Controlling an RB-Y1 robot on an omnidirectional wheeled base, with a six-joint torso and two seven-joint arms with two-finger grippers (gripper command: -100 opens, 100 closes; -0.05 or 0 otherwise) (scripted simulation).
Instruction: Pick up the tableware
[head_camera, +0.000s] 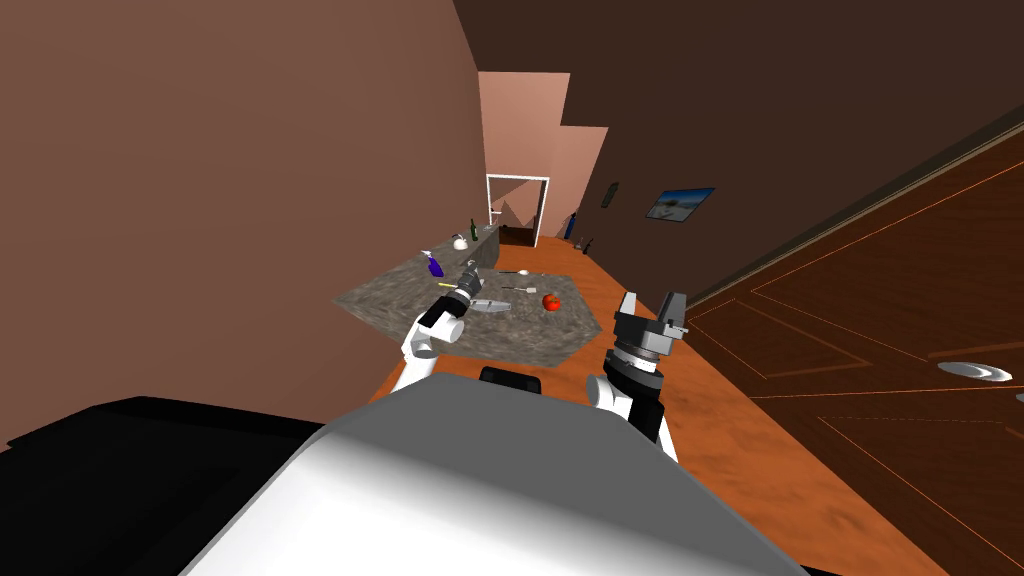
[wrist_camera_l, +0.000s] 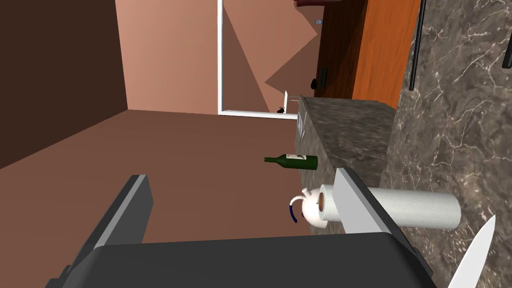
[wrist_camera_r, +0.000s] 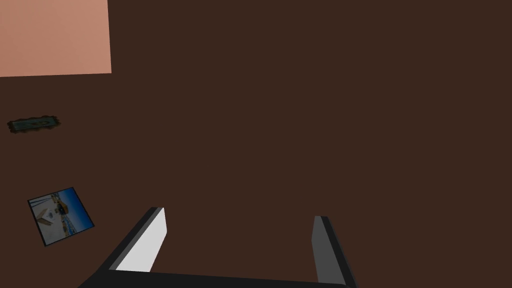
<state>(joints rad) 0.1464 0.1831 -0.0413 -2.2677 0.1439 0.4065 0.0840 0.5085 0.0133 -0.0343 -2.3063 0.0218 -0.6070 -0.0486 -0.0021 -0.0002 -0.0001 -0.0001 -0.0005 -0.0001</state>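
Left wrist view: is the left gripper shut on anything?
No, the left gripper is open, nothing between its fingers; the paper towel roll stands on the counter beyond one finger.

Grey marbled counter (head_camera: 520, 340) with knife (wrist_camera_l: 475, 255), tomato (head_camera: 551, 301), teapot (wrist_camera_l: 311, 207), paper roll (wrist_camera_l: 415, 207) (green bottle (wrist_camera_l: 295, 160) too)

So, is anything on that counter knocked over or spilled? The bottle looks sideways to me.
Nothing stands out. The green bottle looks sideways because the left wrist view is rolled. In the head view it stands upright at the far end of the counter. No spill or breakage shows.
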